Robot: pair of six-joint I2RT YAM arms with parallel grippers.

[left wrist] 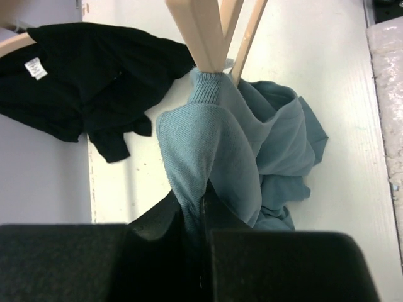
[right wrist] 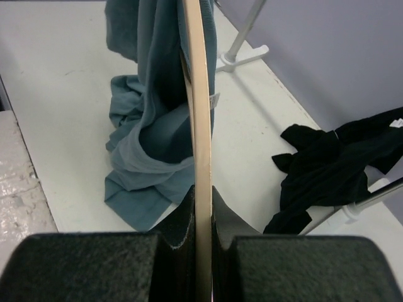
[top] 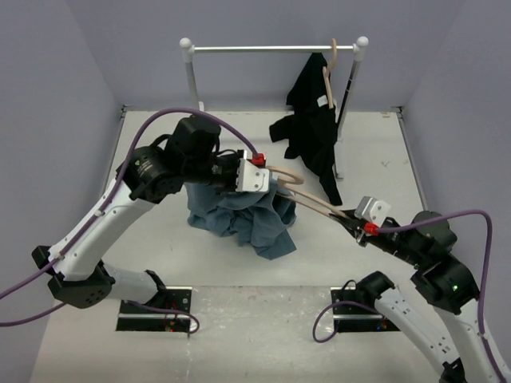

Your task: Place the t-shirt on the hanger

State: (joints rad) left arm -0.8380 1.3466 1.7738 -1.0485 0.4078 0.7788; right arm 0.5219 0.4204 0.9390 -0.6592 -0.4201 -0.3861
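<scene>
The blue-grey t-shirt (top: 239, 222) hangs in a bunch from mid-air down to the table. My left gripper (top: 268, 185) is shut on a fold of its cloth; in the left wrist view the t-shirt (left wrist: 217, 141) runs straight into the closed left gripper (left wrist: 203, 196). The pale wooden hanger (top: 315, 203) slants from the shirt toward my right gripper (top: 353, 220), which is shut on it. The hanger (left wrist: 203, 31) enters a ribbed opening of the shirt. In the right wrist view the hanger (right wrist: 200, 113) stands edge-on in the right gripper (right wrist: 203, 200), with the t-shirt (right wrist: 146, 148) draped over its far end.
A clothes rack (top: 271, 49) with white posts stands at the back. A second wooden hanger (top: 329, 76) on it carries a black garment (top: 313, 128) that trails onto the table. The rack's foot (right wrist: 242, 58) lies beyond the shirt. Lilac walls close the sides.
</scene>
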